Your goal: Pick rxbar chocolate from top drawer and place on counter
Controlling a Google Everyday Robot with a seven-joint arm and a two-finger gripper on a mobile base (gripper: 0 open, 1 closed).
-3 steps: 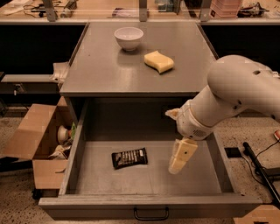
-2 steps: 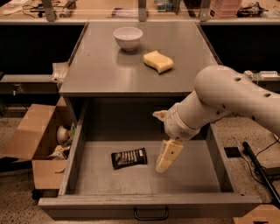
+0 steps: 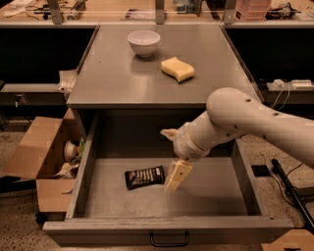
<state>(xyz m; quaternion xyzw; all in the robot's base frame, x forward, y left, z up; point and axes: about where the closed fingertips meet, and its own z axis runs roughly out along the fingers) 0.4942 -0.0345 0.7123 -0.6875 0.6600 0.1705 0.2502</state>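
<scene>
The rxbar chocolate [image 3: 144,176], a dark flat bar with pale lettering, lies on the floor of the open top drawer [image 3: 221,193], left of centre. My gripper [image 3: 177,175] hangs inside the drawer just right of the bar, its pale fingers pointing down, close beside the bar's right end. The white arm reaches in from the right. The drawer's black handle [image 3: 169,239] shows at the bottom. The grey counter [image 3: 113,73] lies above and behind the drawer.
On the counter stand a white bowl [image 3: 143,42] and a yellow wavy sponge [image 3: 177,69]. An open cardboard box [image 3: 44,162] with clutter sits on the floor at the left. A tan workbench [image 3: 122,11] runs along the back. Cables lie at the right.
My gripper has moved left inside the drawer, from the right half toward the bar, and now hangs right beside the bar's right end. The bar has not moved.
</scene>
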